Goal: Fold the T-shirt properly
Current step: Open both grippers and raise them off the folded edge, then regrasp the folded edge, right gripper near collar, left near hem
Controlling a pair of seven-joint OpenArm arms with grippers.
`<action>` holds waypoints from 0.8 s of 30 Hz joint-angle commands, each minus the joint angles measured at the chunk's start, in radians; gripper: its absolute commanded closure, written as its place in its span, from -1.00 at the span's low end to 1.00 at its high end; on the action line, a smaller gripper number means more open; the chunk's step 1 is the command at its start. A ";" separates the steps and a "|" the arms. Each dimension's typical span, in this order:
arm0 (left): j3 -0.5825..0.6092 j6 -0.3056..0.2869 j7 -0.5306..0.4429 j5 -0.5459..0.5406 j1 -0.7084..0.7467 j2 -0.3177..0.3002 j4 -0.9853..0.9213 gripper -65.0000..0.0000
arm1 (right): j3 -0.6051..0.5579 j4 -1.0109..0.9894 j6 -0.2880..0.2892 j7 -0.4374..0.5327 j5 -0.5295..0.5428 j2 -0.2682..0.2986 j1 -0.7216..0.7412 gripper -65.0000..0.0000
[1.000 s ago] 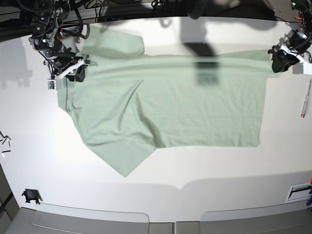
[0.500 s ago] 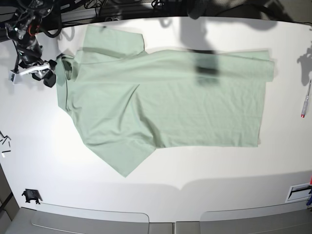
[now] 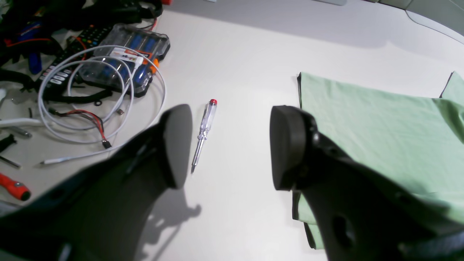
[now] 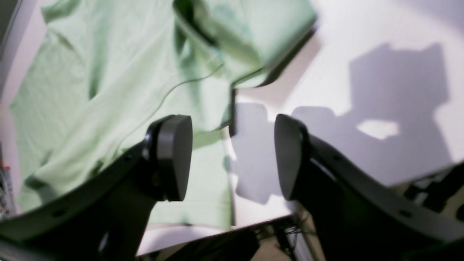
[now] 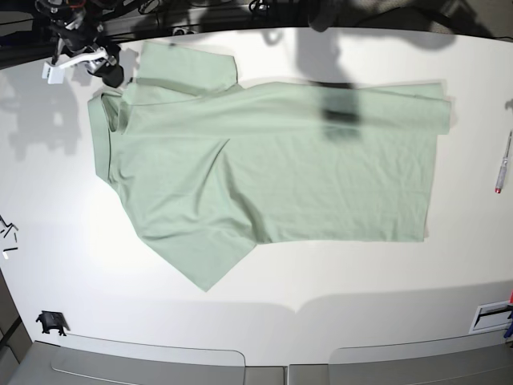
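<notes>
The T-shirt (image 5: 272,172) lies flat on the white table (image 5: 337,281), pale mint green, with one sleeve (image 5: 188,68) at the far left and another (image 5: 204,257) pointing toward the front. My right gripper (image 5: 108,72) hovers off the shirt's far left corner. In the right wrist view it (image 4: 232,156) stands open and empty above the shirt's edge (image 4: 108,90). My left gripper (image 3: 232,145) is open too, holding nothing, over bare table just beside the shirt's hem corner (image 3: 380,137). It is outside the base view.
A clear-handled screwdriver (image 3: 204,132) lies between the left fingers on the table, seen also at the right edge (image 5: 502,164). Coiled white cable (image 3: 90,98), a bit case (image 3: 123,54) and a red-handled tool (image 3: 12,186) crowd that side. A small black part (image 5: 50,322) sits front left.
Both grippers have let go of the shirt's far edge and opened. The right one swung left, then up to the far corner. The left one left the base view to the right.
</notes>
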 commanded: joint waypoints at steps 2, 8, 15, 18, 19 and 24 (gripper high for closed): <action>-0.011 -0.006 -0.029 -0.025 0.000 -0.026 0.016 0.04 | -0.029 -0.011 0.010 0.014 0.019 0.008 -0.005 -0.03; -0.011 -0.006 -0.028 -0.024 0.000 -0.026 0.016 0.04 | -0.130 -0.063 0.009 0.011 -0.013 -0.006 -0.006 -0.03; -0.011 -0.006 -0.028 -0.024 0.000 -0.026 0.016 0.04 | -0.148 -0.063 0.011 -0.088 0.071 -0.022 -0.006 -0.03; -0.011 -0.006 -0.028 -0.025 0.000 -0.026 0.016 0.04 | -0.148 -0.063 0.019 -0.094 0.078 -0.022 -0.006 0.19; -0.011 -0.006 -0.028 -0.024 0.000 -0.026 0.016 0.04 | -0.148 -0.063 0.019 -0.094 0.078 -0.022 -0.006 0.33; -0.011 -0.006 -0.029 -0.024 0.000 -0.026 0.016 0.04 | -0.148 -0.062 0.058 -0.090 0.176 -0.022 0.003 1.00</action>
